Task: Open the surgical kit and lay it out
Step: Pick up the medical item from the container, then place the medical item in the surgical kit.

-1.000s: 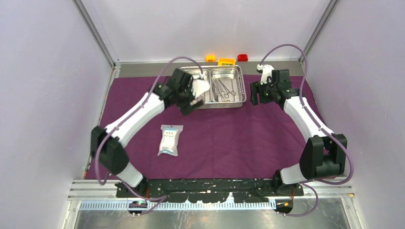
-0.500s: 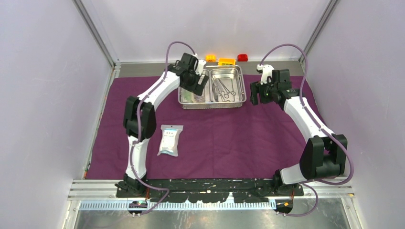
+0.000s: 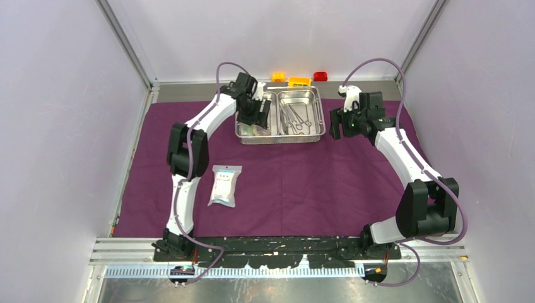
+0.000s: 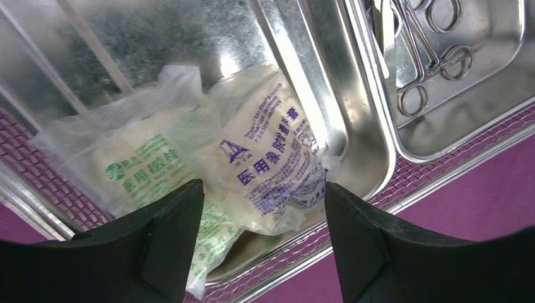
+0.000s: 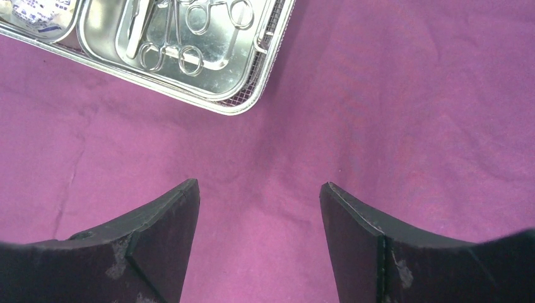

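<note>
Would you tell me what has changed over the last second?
The left gripper moved from the near-left corner of the shiny rectangular steel tray out over its left compartment, open above the clear packets. The right gripper, steel instruments and packet on the purple cloth stayed put.

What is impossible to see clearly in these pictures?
Top view: left pincer hides the left compartment of the tray.
Left wrist: packets overlap; their number is unclear.
Right wrist: instruments cut off by the top edge.
Top view: print on the laid-out packet is too small.

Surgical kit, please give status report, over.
Left fingers open above packets in tray. Right fingers open over cloth. One packet laid out, instruments in tray. Nothing in the way.
</note>
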